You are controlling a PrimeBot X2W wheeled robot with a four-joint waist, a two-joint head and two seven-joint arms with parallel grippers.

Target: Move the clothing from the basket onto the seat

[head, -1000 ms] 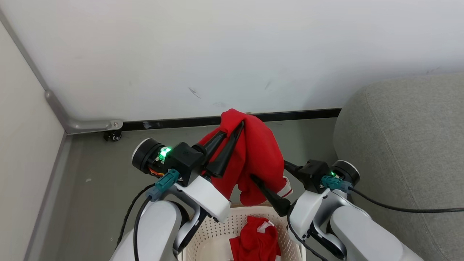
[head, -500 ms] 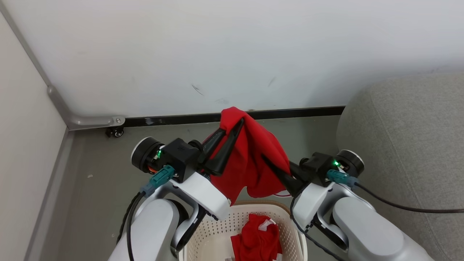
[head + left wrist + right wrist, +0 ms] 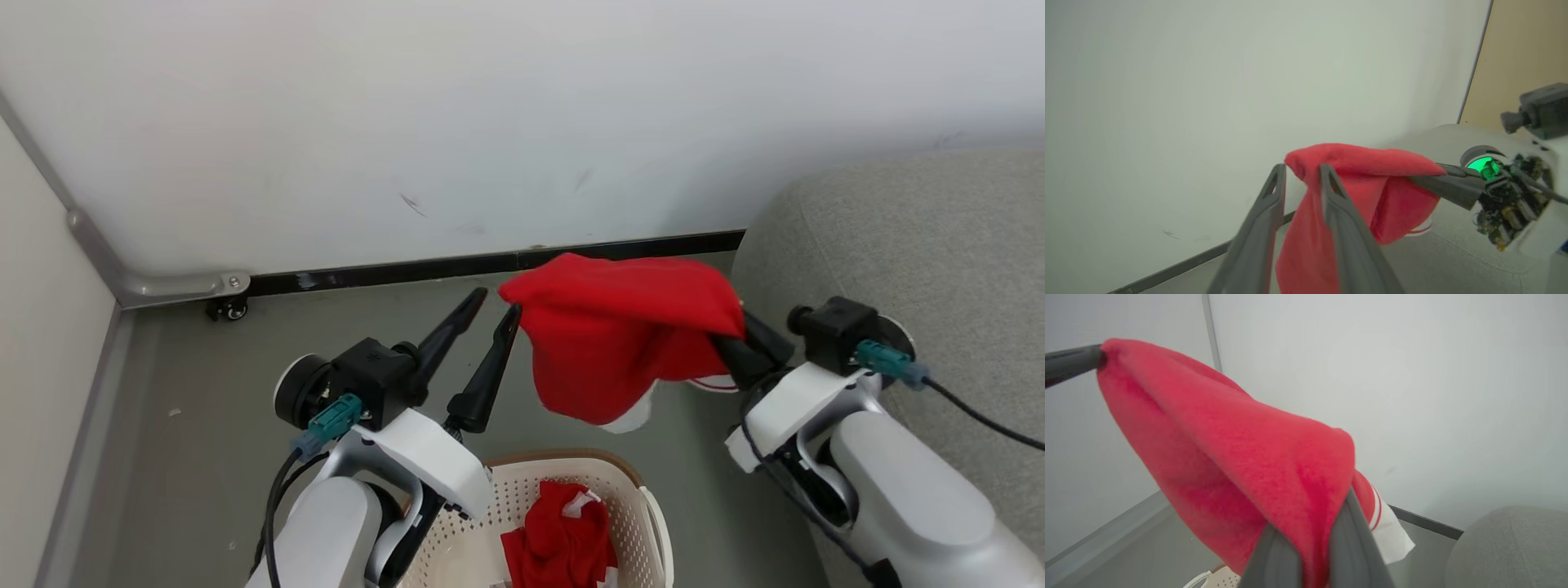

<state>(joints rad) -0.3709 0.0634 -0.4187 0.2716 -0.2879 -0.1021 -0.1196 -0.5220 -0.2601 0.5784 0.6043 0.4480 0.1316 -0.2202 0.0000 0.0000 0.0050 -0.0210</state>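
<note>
A red garment (image 3: pixel 620 343) with white trim hangs in the air above the floor, left of the grey sofa (image 3: pixel 914 245). My right gripper (image 3: pixel 729 343) is shut on its right end, and fabric covers the fingertips (image 3: pixel 1349 522). My left gripper (image 3: pixel 499 300) stands open just left of the garment. The garment's left corner (image 3: pixel 1298 157) touches the tip of one left finger, and bare floor shows between the two fingers. Below, the cream basket (image 3: pixel 649 498) holds another red garment (image 3: pixel 559 535) with a white patch.
A white wall with a black baseboard (image 3: pixel 392 273) runs behind. At the left, a pale panel has a metal bracket and a small caster (image 3: pixel 229 309) at its foot. Grey floor lies between the basket and the wall. The right arm's cable (image 3: pixel 980 416) trails over the sofa.
The right gripper has pulled the garment to the right, toward the sofa. The left fingers, which were buried in the fabric, now stand bare and lower. The camera has also shifted slightly.
</note>
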